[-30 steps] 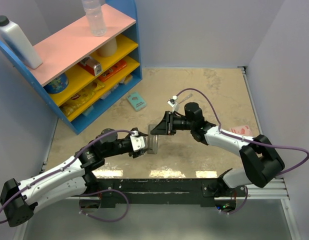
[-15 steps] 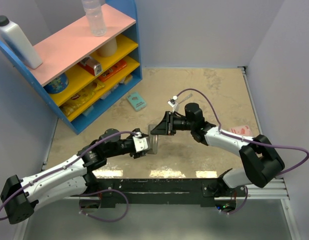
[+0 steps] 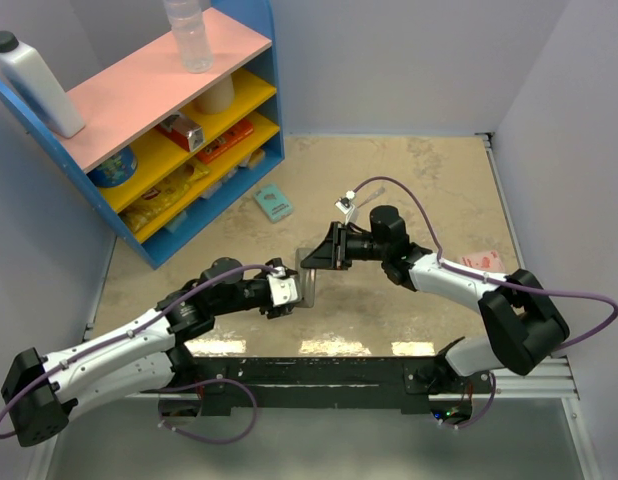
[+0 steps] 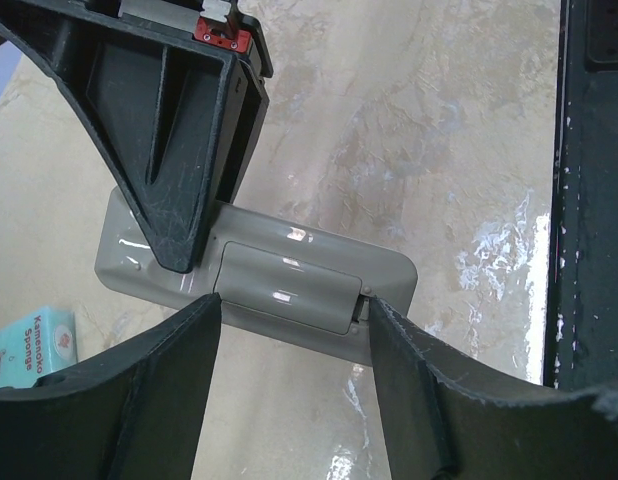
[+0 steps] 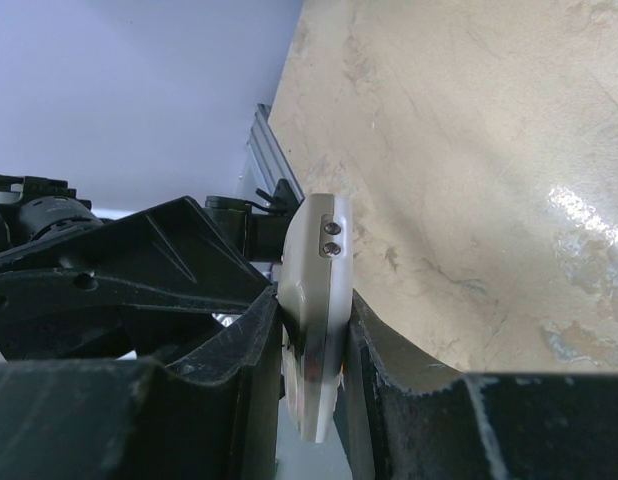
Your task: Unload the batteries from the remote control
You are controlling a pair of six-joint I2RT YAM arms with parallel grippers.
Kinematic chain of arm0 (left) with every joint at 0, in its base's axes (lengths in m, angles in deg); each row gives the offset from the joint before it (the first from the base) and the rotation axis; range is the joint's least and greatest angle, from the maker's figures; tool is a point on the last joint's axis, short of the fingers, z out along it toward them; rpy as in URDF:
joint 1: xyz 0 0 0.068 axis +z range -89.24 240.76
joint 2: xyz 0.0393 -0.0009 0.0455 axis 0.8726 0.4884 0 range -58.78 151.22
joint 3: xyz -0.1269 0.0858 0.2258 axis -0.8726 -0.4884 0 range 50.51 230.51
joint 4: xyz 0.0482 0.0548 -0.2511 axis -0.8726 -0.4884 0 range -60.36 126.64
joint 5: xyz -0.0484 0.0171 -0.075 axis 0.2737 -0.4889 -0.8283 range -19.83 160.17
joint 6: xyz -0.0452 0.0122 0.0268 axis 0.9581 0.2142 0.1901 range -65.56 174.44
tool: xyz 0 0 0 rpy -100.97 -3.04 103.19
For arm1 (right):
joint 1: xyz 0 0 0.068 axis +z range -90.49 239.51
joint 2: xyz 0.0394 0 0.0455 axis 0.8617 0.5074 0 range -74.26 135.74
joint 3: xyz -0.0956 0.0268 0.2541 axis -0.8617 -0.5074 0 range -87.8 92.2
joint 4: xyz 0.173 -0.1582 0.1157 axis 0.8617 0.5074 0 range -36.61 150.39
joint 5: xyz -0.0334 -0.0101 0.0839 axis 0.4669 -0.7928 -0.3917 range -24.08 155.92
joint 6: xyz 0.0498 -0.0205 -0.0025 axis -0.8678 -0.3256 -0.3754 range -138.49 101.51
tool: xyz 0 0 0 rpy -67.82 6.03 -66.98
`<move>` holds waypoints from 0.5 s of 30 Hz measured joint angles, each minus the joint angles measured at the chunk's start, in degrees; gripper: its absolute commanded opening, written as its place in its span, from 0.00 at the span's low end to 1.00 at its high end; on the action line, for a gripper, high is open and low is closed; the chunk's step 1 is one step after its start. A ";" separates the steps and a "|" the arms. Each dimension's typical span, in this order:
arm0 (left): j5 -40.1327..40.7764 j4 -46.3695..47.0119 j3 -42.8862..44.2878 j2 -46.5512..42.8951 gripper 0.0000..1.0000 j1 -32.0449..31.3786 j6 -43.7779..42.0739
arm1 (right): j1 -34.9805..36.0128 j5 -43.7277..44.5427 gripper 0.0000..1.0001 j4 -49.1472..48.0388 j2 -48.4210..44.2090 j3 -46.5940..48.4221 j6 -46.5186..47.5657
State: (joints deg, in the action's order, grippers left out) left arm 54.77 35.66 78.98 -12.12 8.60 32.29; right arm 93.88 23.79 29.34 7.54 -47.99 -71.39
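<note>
The remote control [image 3: 311,284], a slim grey bar, is held on edge above the table with my right gripper [image 3: 316,262] shut on it. In the right wrist view its thin side [image 5: 316,290] sits pinched between both fingers. The left wrist view shows the remote's back [image 4: 289,285] with the battery cover closed. My left gripper [image 4: 294,305] stands open, one fingertip at each end of that cover and the right tip by its latch notch. The right gripper's finger [image 4: 169,150] clamps the remote's far end. The batteries are hidden under the cover.
A blue shelf unit [image 3: 139,130] with snacks fills the back left. A teal flat box [image 3: 274,203] lies on the table behind the grippers, seen as a teal sponge box [image 4: 24,345] by the left wrist. A pink packet [image 3: 484,262] lies at the right. The black base rail [image 4: 594,200] runs along the near edge.
My left gripper has crept a little lower, closer onto the remote's back. The right arm and the remote have stayed put.
</note>
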 measured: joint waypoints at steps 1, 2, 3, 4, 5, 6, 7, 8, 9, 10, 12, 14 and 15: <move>0.00 0.04 0.00 0.15 0.65 -0.02 -0.04 | 0.00 0.00 0.00 0.02 0.00 0.00 0.02; 0.00 0.07 0.00 0.28 0.66 -0.02 -0.11 | 0.00 0.00 0.00 0.00 0.00 -0.04 0.00; 0.02 0.07 0.00 0.35 0.66 -0.02 -0.20 | 0.00 0.02 0.00 0.00 0.00 -0.11 0.00; 0.00 0.07 0.00 0.39 0.66 -0.04 -0.26 | 0.00 0.02 0.00 -0.04 0.00 -0.22 0.00; 0.02 0.07 0.00 0.46 0.66 -0.04 -0.46 | 0.00 0.02 0.00 -0.07 0.00 -0.33 -0.02; 0.04 0.07 0.00 0.55 0.66 -0.04 -0.61 | 0.00 0.02 0.00 -0.17 0.00 -0.44 -0.02; 0.07 0.09 0.00 0.66 0.66 -0.04 -0.87 | 0.00 0.04 0.00 -0.44 0.00 -0.59 -0.04; 0.22 0.15 0.00 0.79 0.66 -0.04 -1.03 | 0.00 0.07 0.00 -0.68 0.00 -0.76 -0.09; 0.26 0.17 0.00 0.85 0.65 -0.04 -1.09 | 0.00 0.11 0.00 -0.85 0.00 -0.92 -0.20; 0.31 0.24 0.00 0.90 0.65 -0.07 -1.22 | 0.00 0.11 0.00 -0.90 0.00 -0.96 -0.24; 0.59 0.44 -0.02 0.92 0.65 -0.07 -1.46 | 0.00 0.13 0.00 -1.29 0.04 -1.07 -0.28; 0.79 0.66 -0.15 0.92 0.65 -0.11 -1.51 | 0.00 0.15 0.00 -1.77 0.11 -1.29 -0.48; 0.79 0.74 -0.24 0.92 0.65 -0.11 -1.51 | 0.00 0.15 0.00 -2.08 0.24 -1.44 -0.66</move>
State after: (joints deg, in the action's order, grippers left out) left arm 55.56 36.41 78.74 -11.21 8.49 30.78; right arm 93.88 23.95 27.26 7.78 -49.43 -72.05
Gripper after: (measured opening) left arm 0.653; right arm 0.290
